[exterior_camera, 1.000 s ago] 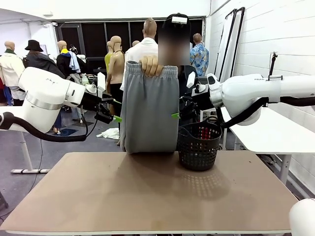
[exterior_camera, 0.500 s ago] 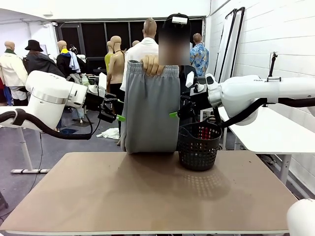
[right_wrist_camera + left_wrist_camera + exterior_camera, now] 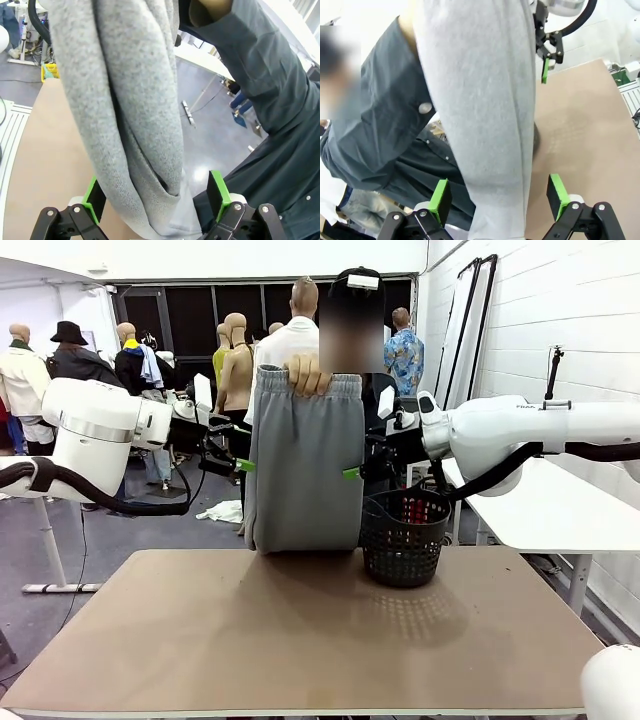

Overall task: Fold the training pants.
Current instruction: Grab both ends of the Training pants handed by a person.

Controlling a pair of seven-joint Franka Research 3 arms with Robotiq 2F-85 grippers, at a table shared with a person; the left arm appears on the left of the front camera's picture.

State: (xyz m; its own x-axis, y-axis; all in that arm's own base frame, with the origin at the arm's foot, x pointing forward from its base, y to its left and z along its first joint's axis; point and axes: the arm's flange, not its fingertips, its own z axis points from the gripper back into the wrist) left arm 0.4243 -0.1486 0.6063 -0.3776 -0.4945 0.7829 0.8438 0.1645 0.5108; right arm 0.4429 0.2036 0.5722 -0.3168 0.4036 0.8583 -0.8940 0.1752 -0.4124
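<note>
One pair of grey training pants hangs over the table's far edge beside a black mesh basket, held at the waistband by a person's hand. The left gripper and right gripper straddle the cloth, jaws spread wide, clamping nothing. Folding appears not yet begun.

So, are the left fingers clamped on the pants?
No, the left fingers stand wide apart, with the training pants hanging between them and a gap showing on each side.

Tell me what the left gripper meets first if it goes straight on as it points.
The training pants, most likely: their grey cloth hangs straight ahead of the open left gripper.
</note>
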